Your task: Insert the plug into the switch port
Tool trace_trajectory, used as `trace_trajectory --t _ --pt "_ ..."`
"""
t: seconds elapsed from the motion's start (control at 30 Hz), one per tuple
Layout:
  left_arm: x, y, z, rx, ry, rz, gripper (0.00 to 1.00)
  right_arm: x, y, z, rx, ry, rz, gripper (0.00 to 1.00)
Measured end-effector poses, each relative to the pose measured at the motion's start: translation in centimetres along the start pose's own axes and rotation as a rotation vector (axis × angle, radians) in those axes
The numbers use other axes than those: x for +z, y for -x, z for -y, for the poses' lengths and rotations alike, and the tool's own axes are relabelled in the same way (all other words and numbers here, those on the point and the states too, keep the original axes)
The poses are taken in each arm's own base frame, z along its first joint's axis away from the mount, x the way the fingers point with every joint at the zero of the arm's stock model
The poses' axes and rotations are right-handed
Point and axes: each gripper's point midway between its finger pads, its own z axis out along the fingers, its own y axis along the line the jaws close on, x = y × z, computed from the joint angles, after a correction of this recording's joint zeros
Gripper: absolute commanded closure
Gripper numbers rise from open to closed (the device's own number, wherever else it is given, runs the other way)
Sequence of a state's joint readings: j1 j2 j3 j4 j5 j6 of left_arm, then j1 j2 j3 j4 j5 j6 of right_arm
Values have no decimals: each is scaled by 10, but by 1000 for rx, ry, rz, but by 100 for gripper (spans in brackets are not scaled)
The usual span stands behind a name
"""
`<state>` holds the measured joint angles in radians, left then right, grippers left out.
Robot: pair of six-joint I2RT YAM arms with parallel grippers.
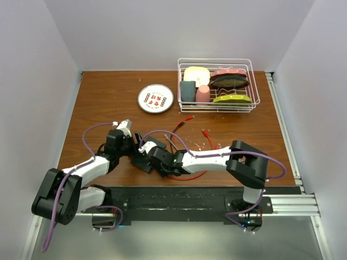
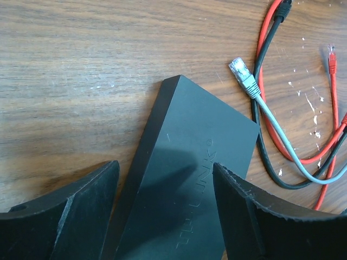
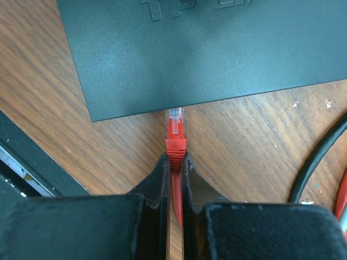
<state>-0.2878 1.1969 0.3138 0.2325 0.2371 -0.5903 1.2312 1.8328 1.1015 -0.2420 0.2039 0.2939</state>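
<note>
Your right gripper (image 3: 174, 162) is pinching the red plug (image 3: 175, 132) by its boot, with the jaws drawn almost together on it. The plug's clear tip is pointing to 12 o'clock and meeting the near edge of the switch (image 3: 206, 49); whether it is entering a port cannot be told. Your left gripper (image 2: 165, 165) is standing wide open and gripping nothing. Its fingers are flanking the switch, which is lying flat on the table (image 2: 81, 65) with one corner pointing to 12 o'clock. A loose grey plug (image 2: 241, 73) is lying at 3 o'clock of that corner.
</note>
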Motion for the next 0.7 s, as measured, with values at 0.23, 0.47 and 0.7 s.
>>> trace_trajectory --t 0.23,0.47,0.7 --pt "0 -2 2 2 -19 0 27 2 4 -1 2 -11 7 100" --pt "0 -3 3 4 -30 4 28 2 4 -1 10 -17 9 100" --pt "0 -3 2 -1 -36 10 31 -1 6 -3 13 -16 6 100"
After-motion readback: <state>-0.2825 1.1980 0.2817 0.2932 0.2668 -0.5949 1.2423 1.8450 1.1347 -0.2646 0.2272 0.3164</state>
